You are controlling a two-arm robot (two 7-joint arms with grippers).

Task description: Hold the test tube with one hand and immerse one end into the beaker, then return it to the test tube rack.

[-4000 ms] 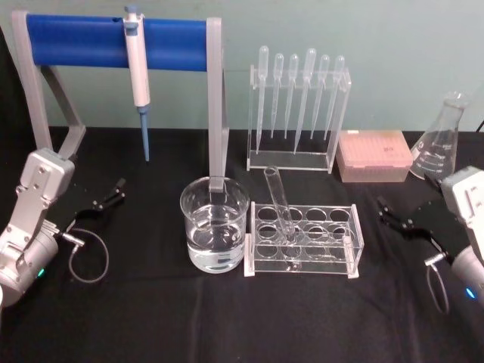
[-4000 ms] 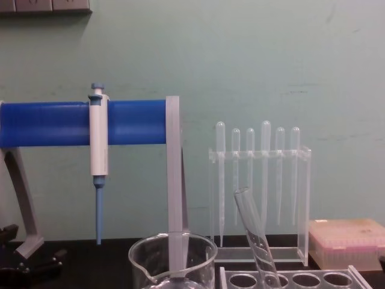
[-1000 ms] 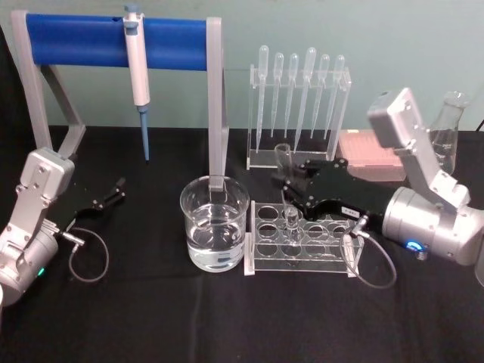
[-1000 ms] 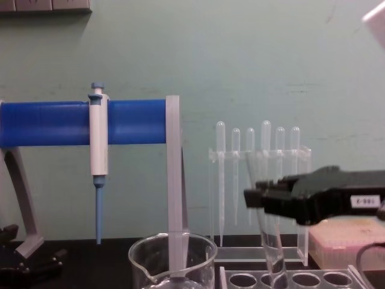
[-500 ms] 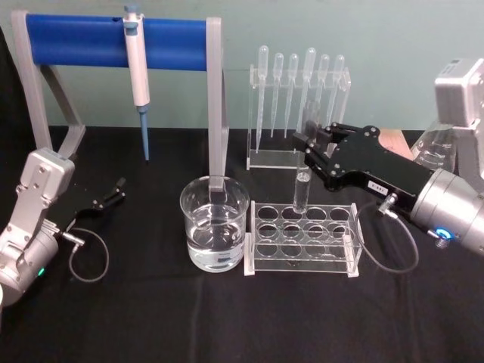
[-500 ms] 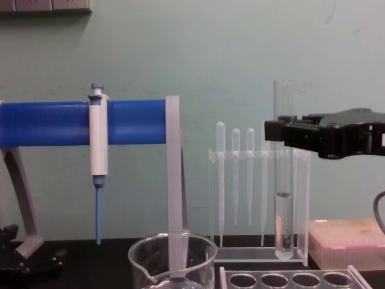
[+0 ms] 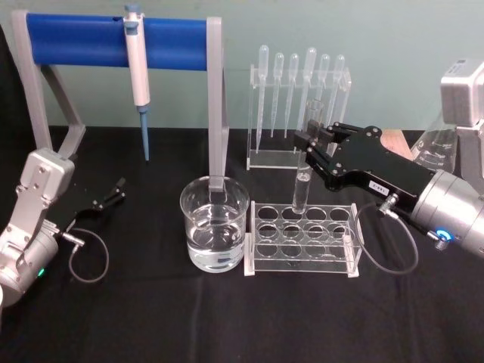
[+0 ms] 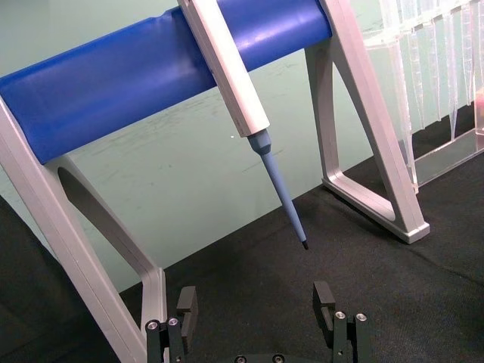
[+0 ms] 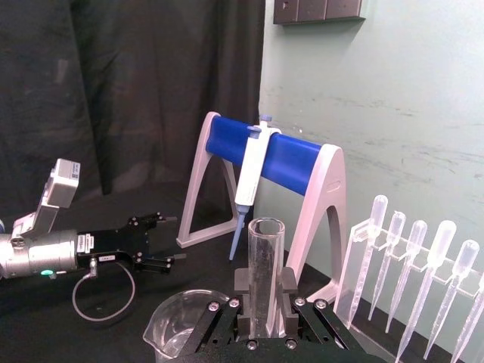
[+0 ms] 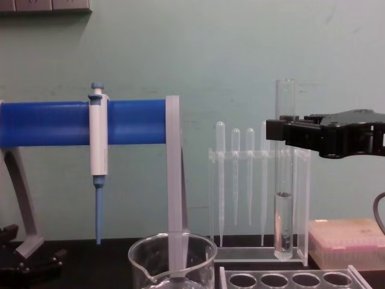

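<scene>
Because the test tube has to clear its rack before it can travel anywhere, the head view finds it hanging upright above the back row of the test tube rack, pinched near its upper part by the right gripper, whose jaws are closed tight on the glass. The beaker, part full of water, stands just beside the rack on the robot's left, so I judge only a short sideways carry is needed before the dip. The left gripper rests well apart, low on the black table, parked out of the way. In the left wrist view that left gripper shows its fingers spread wide with nothing between them, facing the blue stand and its hanging pipettor. In the right wrist view the tube rises straight up between the clamped jaws, rim open and plain, with the beaker's rim low and to one side. That vertical hold looks sensible, as it keeps the round end pointing down for the water. From the chest view the tube's round bottom hangs free just above the rack's top plate, a little liquid seemingly sitting in its lower part, and the beaker waits near the stand's grey leg.
</scene>
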